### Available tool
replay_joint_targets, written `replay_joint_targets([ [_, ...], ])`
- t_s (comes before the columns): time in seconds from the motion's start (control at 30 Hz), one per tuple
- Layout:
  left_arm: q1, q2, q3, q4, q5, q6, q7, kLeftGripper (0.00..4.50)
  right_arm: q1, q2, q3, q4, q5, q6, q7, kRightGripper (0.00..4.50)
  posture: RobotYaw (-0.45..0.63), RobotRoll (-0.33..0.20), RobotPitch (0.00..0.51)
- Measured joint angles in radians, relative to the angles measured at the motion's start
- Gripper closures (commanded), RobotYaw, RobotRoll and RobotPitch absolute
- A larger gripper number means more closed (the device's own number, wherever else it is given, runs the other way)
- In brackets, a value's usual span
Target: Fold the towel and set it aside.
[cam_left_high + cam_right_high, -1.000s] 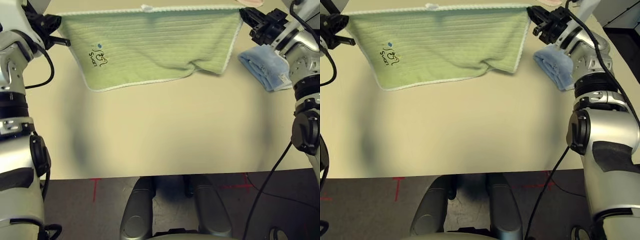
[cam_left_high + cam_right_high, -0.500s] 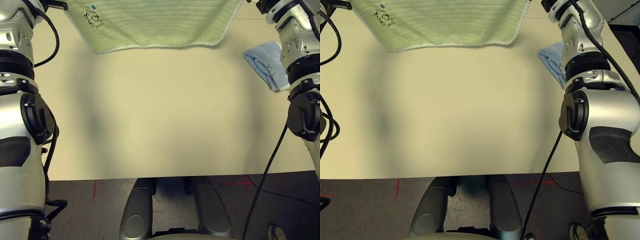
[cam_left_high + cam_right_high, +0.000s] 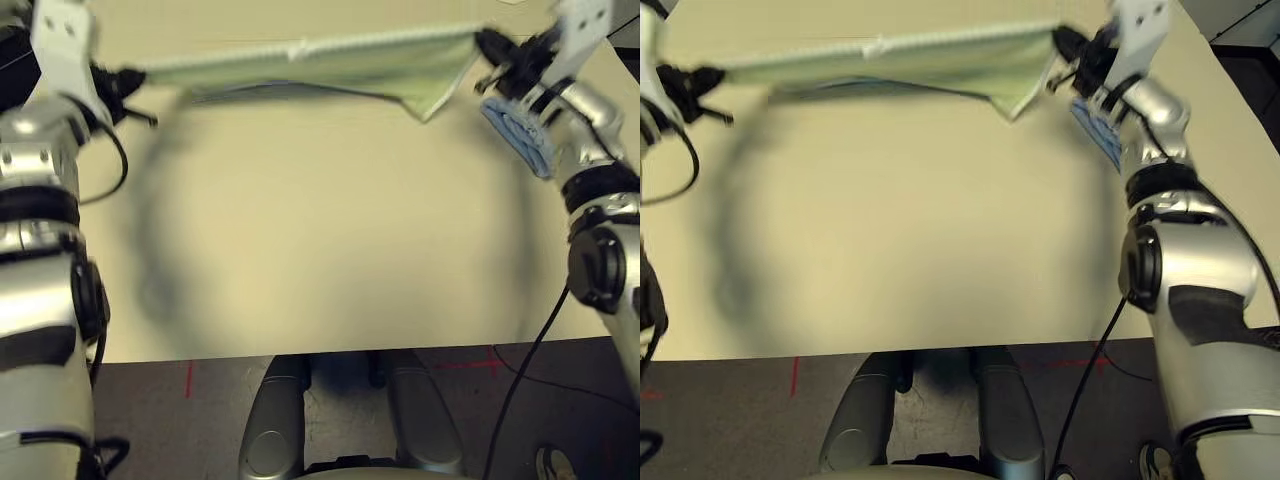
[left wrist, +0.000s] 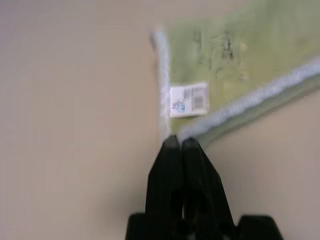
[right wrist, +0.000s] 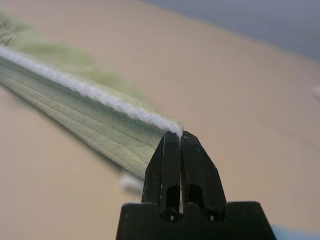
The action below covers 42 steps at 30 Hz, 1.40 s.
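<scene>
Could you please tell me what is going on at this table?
A two-armed robot is handling a light green towel. Its left gripper and right gripper are each shut on a corner, holding one white-trimmed edge stretched between them above the table. The towel is not yet folded up or set aside. A light blue towel lies on the table near the right arm.

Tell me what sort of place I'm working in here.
Probably a robotics lab or test room: a pale table, red tape marks on the grey floor, and a black cable hanging beside the robot.
</scene>
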Motion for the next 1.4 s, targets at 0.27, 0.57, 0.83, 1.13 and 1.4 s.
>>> replay_joint_targets([
  [0.27, 0.361, 0.128, 0.147, -0.457, -0.177, 0.399, -0.097, 4.49, 0.164, -0.066, 0.06, -0.182, 0.026, 0.215, 0.302, 4.5, 0.02, 0.0, 0.334],
  [0.57, 0.47, 0.178, 0.149, -0.544, -0.235, 0.515, -0.167, 4.49, 0.216, -0.104, 0.11, -0.327, 0.028, 0.366, 0.41, 4.5, 0.03, 0.0, 0.325],
  [0.83, 0.485, 0.211, 0.147, -0.551, -0.237, 0.515, -0.184, 4.49, 0.262, -0.196, 0.136, -0.495, 0.062, 0.567, 0.559, 4.5, 0.03, 0.0, 0.317],
  [1.13, 0.502, 0.35, 0.141, -0.549, -0.277, 0.522, -0.342, 4.49, 0.298, -0.285, 0.222, -0.525, 0.026, 0.512, 0.683, 4.5, 0.04, 0.0, 0.309],
  [1.4, 0.48, 0.507, 0.132, -0.531, -0.353, 0.546, -0.541, 4.49, 0.298, -0.3, 0.28, -0.506, -0.016, 0.393, 0.701, 4.5, 0.05, 0.0, 0.306],
])
